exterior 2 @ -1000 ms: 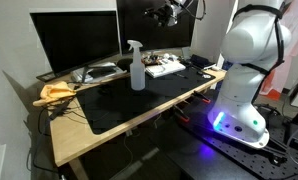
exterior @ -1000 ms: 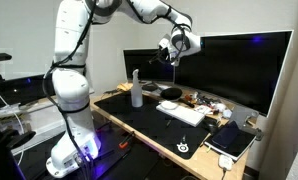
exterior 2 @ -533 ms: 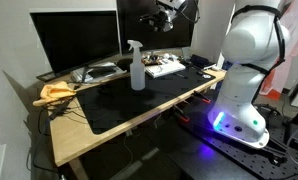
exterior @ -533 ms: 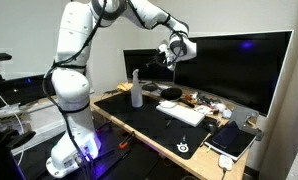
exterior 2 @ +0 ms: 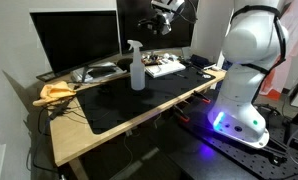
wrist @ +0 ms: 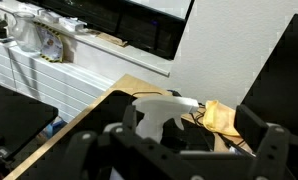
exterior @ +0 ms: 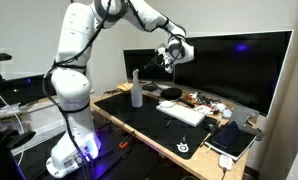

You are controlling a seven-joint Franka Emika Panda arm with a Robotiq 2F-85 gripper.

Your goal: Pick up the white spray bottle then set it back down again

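Three views cover the desk.

In an exterior view the white spray bottle (exterior: 137, 90) stands upright at the far end of the black desk mat (exterior: 149, 128), close to the robot arm (exterior: 71, 75). The gripper (exterior: 167, 60) hangs in the air above and to one side of the bottle, well apart from it, in front of a wide monitor (exterior: 239, 65). Here the white keyboard (exterior: 185, 112) and the clutter beyond it show clearly. The gripper is too small in this view to tell how its jaws stand.

In an exterior view from across the desk, the bottle (exterior 2: 137, 68) is again upright on the mat, between the wooden desk (exterior 2: 99, 135) edge and the dark screens. The gripper (exterior 2: 159, 18) sits near the top of the frame, higher than the spray head and touching nothing. Its outline merges with the dark background. A yellow cloth (exterior 2: 57, 92) lies at the end of the desk, and the arm's upper part is cut off by the frame.

In the wrist view the fingers (wrist: 271, 150) are dark and blurred along the bottom edge. They are spread wide with nothing gripped between them. Beyond them only the bottle's pale spray head (wrist: 161, 110) shows, because the gripper's own body hides the rest. The yellow cloth (wrist: 221, 117) lies just behind it.
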